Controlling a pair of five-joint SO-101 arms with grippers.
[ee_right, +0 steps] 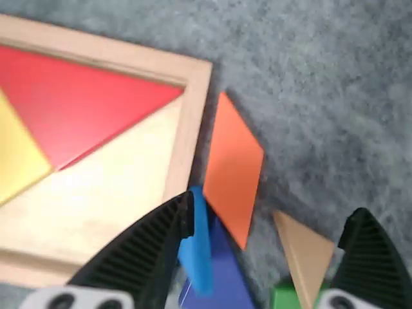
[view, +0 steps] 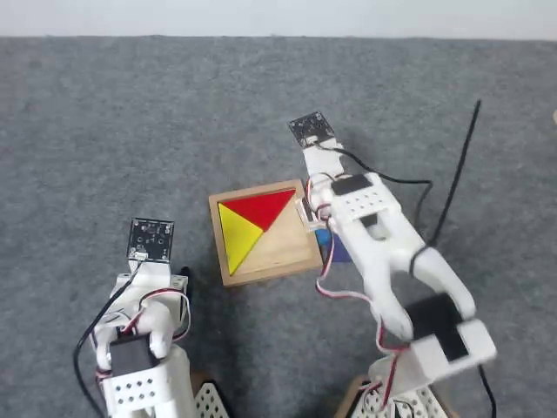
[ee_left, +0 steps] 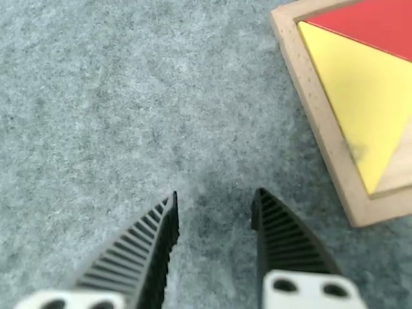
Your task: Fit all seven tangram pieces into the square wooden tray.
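- Right gripper (ee_right: 273, 212): jaws spread wide and clamped on nothing, low over loose pieces just outside the tray (ee_right: 195, 109).
- A light blue piece (ee_right: 196, 248) rests against the inner face of one of its fingers. I cannot tell whether it stands on edge or leans.
- A dark blue piece (ee_right: 222, 280) lies just beside it, partly under it and cut off at the frame edge.
- An orange piece (ee_right: 233, 164), a parallelogram, lies flat just beside the outside of the tray's rim.
- A tan triangle (ee_right: 302, 254) lies between the fingers. A green piece (ee_right: 283, 299) next to it is mostly cut off, so its shape is unclear.
- In the high view the right arm (view: 392, 252) covers most of these loose pieces.
- In the tray, a red triangle (ee_right: 84, 103) and a yellow triangle (ee_right: 16, 154) lie flat and meet along one edge. The rest of the floor, toward the right gripper, is bare wood.
- Left gripper (ee_left: 215, 206): jaws apart with nothing between them, over grey carpet (ee_left: 96, 96), near a tray corner but not touching it.
- Carpet surrounds the tray on every side.
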